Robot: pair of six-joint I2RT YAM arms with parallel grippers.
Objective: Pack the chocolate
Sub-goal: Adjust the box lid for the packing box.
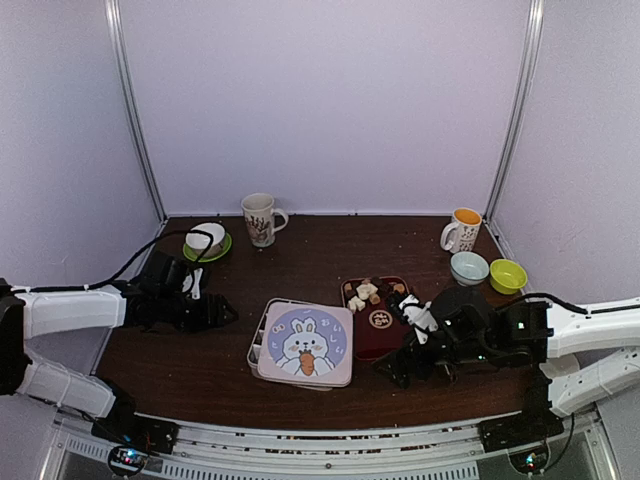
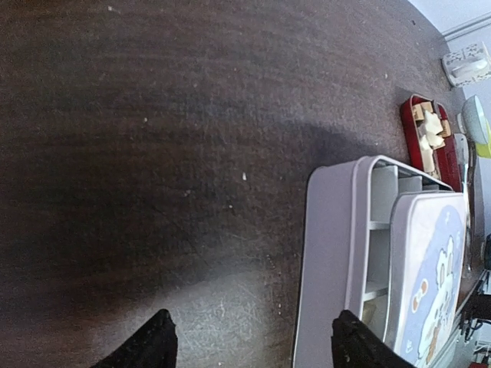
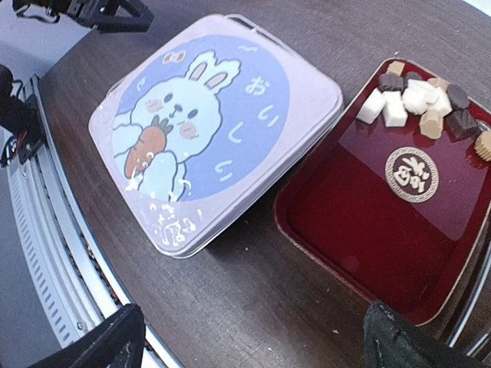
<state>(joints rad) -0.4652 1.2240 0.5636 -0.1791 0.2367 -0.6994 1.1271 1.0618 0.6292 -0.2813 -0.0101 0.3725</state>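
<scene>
The chocolate (image 1: pixel 368 291), a small heap of white, tan and dark pieces (image 3: pixel 418 103), lies at the far end of a dark-red tray (image 3: pixel 360 230). In the left wrist view the chocolate (image 2: pixel 430 130) shows at the far right. Left of the tray sits a pale box (image 2: pixel 368 230) with its rabbit lid (image 3: pixel 199 130) laid askew, so empty compartments show along one side. My left gripper (image 1: pixel 225 313) (image 2: pixel 253 330) is open over bare table just left of the box. Near the tray's front corner, my right gripper (image 1: pixel 393 370) (image 3: pixel 249 322) is open and holds nothing.
Metal tongs (image 2: pixel 462 165) lie along the tray's right side. At the back stand a patterned mug (image 1: pixel 260 218), a cup on a green saucer (image 1: pixel 206 240), an orange-lined mug (image 1: pixel 462 230), a pale bowl (image 1: pixel 469 267) and a green bowl (image 1: pixel 508 275).
</scene>
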